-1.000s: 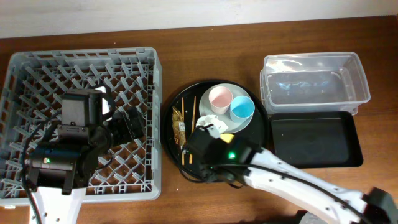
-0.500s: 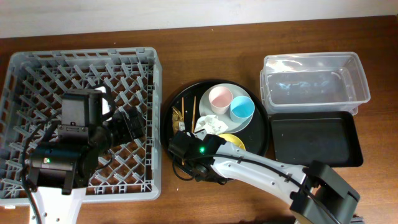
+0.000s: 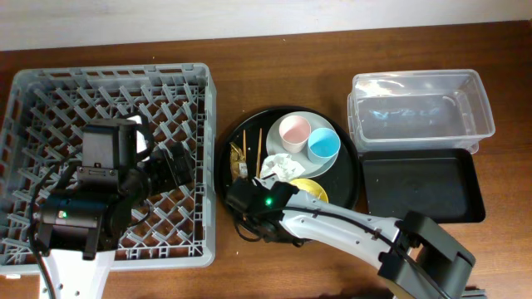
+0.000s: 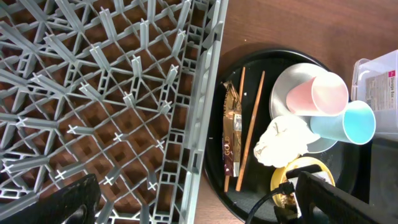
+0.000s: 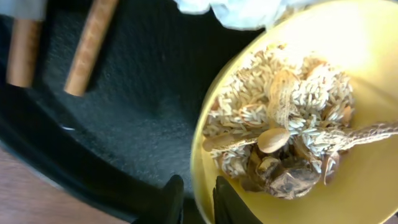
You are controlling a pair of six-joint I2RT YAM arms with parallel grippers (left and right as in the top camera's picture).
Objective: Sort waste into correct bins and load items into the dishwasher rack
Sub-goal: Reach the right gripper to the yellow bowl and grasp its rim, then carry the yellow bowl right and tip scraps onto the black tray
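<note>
I take the round black tray (image 3: pixel 347 178) as my reference. Just beside its left edge sits the dishwasher rack (image 3: pixel 108 76), with nothing loaded in its pegs. The left gripper (image 4: pixel 196 193) hangs over the rack's side nearest the tray, its jaws spread wide and holding nothing.

On the tray's left part lie the gold-brown wrappers (image 4: pixel 231 134). Just beside them are the two chopsticks (image 4: pixel 252 130), lying roughly parallel to each other. Toward the tray's middle, the crumpled tissue (image 4: pixel 281 140) rests against the plate (image 4: pixel 287 79). The plate carries the pink cup (image 3: pixel 294 131) and the blue cup (image 3: pixel 323 145), which touch each other.

At the tray's near edge sits the yellow bowl (image 3: pixel 313 190), with the food scraps (image 5: pixel 286 130) piled inside it: rice-like grains and peanut shells. The right gripper (image 5: pixel 198 199) is down at the bowl's left rim. One finger is outside over the tray and the other is inside the bowl, with a narrow gap between them. I cannot tell whether they are pinching the rim.

Right of the tray, the clear tub (image 3: pixel 416 77) stands at the far side. The shallow black tray (image 3: pixel 420 189) lies just in front of the tub.
</note>
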